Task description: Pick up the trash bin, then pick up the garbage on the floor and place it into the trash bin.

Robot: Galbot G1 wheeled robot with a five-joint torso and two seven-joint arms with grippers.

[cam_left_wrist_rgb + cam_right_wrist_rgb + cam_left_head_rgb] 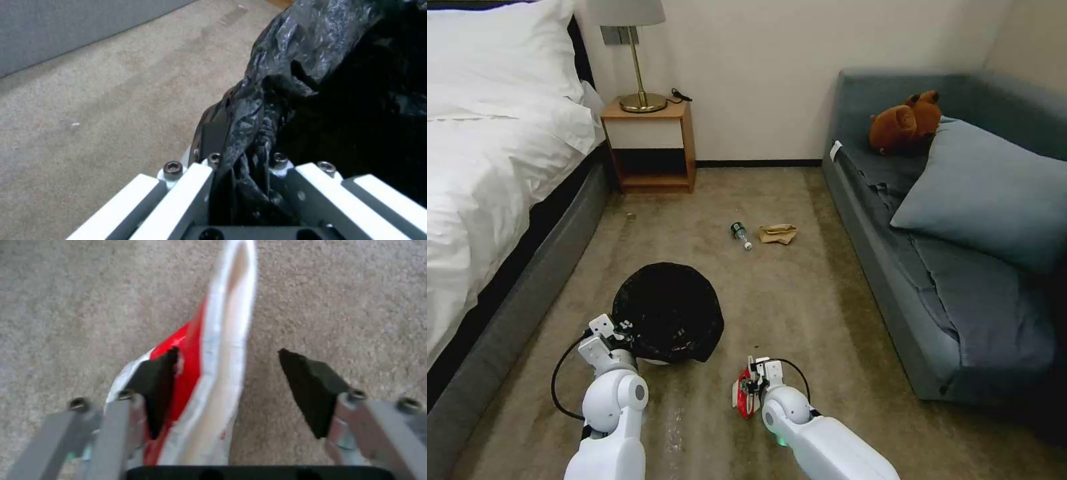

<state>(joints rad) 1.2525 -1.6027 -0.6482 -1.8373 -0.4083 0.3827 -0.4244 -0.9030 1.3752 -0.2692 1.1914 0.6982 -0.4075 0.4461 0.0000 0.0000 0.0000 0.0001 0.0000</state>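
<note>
Beyond trash bin [668, 312]: bottle [740, 235], paper [778, 233].

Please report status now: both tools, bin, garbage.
Left tool shut on trash bin rim. Right tool open around red-and-white packet. Bottle, tan paper ahead.

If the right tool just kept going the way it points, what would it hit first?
The right tool points down at the floor with the red-and-white packet between its open fingers, so it would likely press that packet first, then the carpet beneath it.
</note>
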